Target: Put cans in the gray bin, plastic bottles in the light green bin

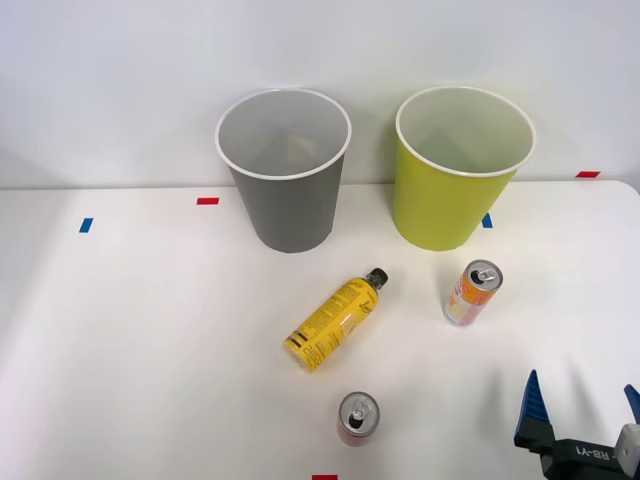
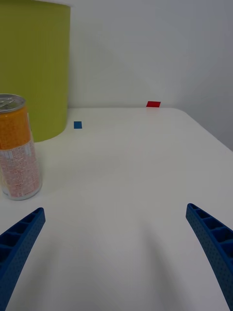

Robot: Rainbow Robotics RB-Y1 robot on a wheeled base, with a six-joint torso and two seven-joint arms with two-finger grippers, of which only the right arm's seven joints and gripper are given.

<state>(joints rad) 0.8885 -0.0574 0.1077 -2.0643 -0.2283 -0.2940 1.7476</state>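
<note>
Right end effector [image 1: 582, 410], released and empty at the near right of the surface [image 1: 120, 340], has the upright orange can [image 1: 472, 292] just ahead and to its left, near the light green bin [image 1: 455, 175].

I read this as a lab test bench, not a home or shop; ahead of my right gripper [image 1: 582, 412] stretches a bare white table [image 1: 150, 340] against a plain pale wall [image 1: 120, 80]; small red tape marks [image 1: 208, 201] and blue tape marks [image 1: 86, 225] sit on the tabletop ahead of and to the left of the gripper, the sort used to fix positions; the gripper mount carries an RB-Y1 label [image 1: 583, 452], so the rig itself belongs to the setting.
</note>
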